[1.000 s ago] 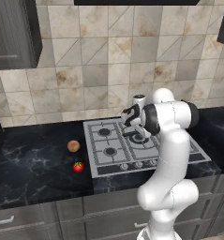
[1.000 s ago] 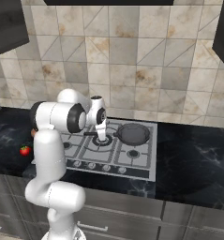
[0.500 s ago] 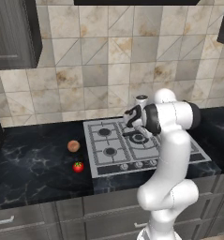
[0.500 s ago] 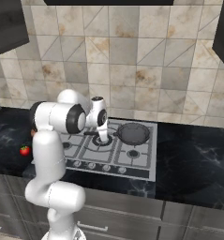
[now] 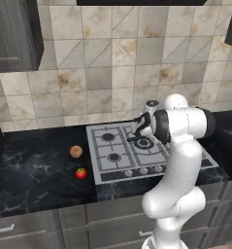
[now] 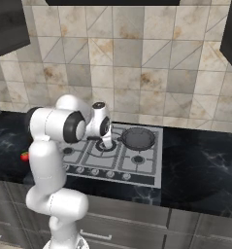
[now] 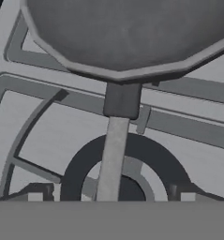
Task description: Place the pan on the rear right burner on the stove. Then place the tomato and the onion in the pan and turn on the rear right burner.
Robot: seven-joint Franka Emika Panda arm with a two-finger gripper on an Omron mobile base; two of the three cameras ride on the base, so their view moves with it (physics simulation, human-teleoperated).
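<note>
Nearest the base, on the dark marble worktop [image 5: 35, 170] left of the stove [image 5: 115, 168], the tomato [image 5: 80, 173] lies just in front of the onion [image 5: 76, 151], both apart from the cooktop and waiting to be fetched. Over the stove's middle the gripper [image 6: 106, 144] points down with its jaws spread wide and holding nothing; in the hand view the pan's thin handle [image 7: 112, 161] runs straight below, across the large central burner [image 7: 125, 180], free of any grip. Beyond it the pan [image 6: 137, 138] sits flat on the grate over the rear right burner, handle turned toward the arm, so the first step looks done and the vegetables come next.
</note>
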